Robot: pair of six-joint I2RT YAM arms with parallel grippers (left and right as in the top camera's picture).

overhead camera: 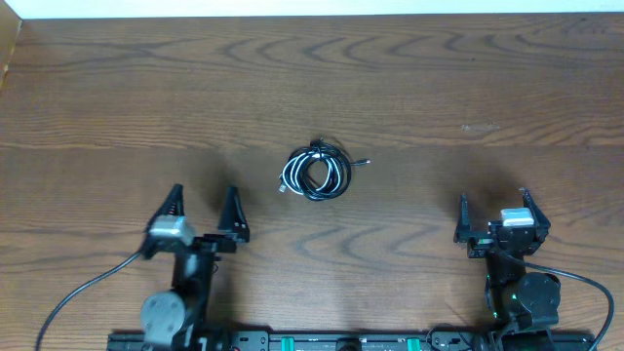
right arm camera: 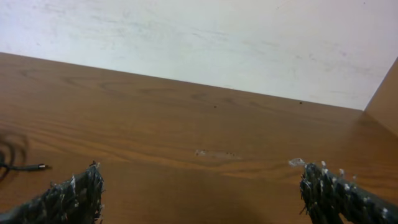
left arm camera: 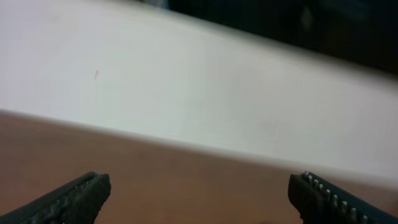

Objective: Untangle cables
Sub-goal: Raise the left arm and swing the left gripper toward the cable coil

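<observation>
Tangled, roughly round coil of thin black cord (overhead camera: 331,181) and shorter white cord (overhead camera: 290,176), mid-way across the brown wood-grain tabletop (overhead camera: 439,78), one plug tail pointing right; lies forward between two wide-open claws, black left gripper (overhead camera: 202,210) nearer than right gripper (overhead camera: 495,210).

black and white cables (overhead camera: 314,173); brown wood-grain table (overhead camera: 439,88)

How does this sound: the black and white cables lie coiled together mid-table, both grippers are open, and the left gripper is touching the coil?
Not quite. The overhead view shows the left gripper apart from the cables, with bare table between them. The rest holds: coiled together mid-table, right gripper open too.
</observation>
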